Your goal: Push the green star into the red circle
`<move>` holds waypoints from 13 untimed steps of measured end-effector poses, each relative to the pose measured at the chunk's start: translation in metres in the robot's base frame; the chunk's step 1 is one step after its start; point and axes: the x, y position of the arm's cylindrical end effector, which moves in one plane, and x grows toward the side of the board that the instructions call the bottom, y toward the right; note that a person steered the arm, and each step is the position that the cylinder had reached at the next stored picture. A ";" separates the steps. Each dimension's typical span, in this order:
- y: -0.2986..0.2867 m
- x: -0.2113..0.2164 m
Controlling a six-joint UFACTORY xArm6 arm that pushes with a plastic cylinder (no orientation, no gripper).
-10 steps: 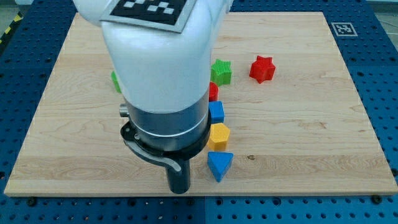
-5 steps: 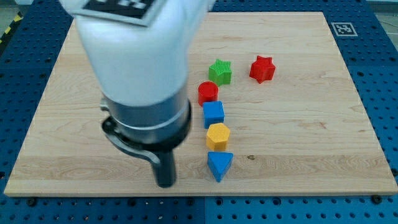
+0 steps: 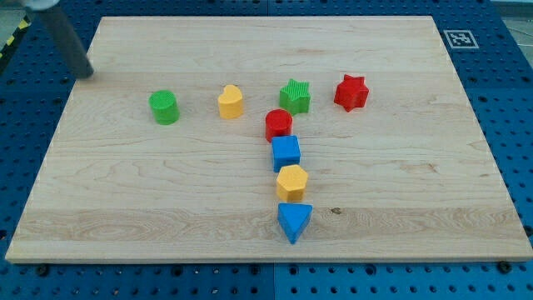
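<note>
The green star [image 3: 296, 96] lies above the board's middle, touching or nearly touching the red circle [image 3: 279, 124] just below and to its left. My rod shows at the view's top left; my tip [image 3: 84, 73] rests near the board's left edge, far left of both blocks and up-left of the green cylinder [image 3: 164, 107].
A yellow block [image 3: 231, 101] lies left of the green star and a red star [image 3: 351, 92] to its right. Below the red circle runs a column: blue cube [image 3: 286, 152], yellow hexagon [image 3: 292, 182], blue triangle [image 3: 294, 222]. The wooden board [image 3: 416, 167] sits on a blue perforated table.
The arm has swung from the lower middle of the view to the top left, uncovering the green cylinder and the yellow block. The blocks have not moved.
</note>
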 end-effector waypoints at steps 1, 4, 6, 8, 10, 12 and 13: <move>-0.002 -0.068; 0.059 -0.107; 0.180 -0.054; 0.260 -0.006; 0.322 0.040; 0.338 0.056; 0.338 0.068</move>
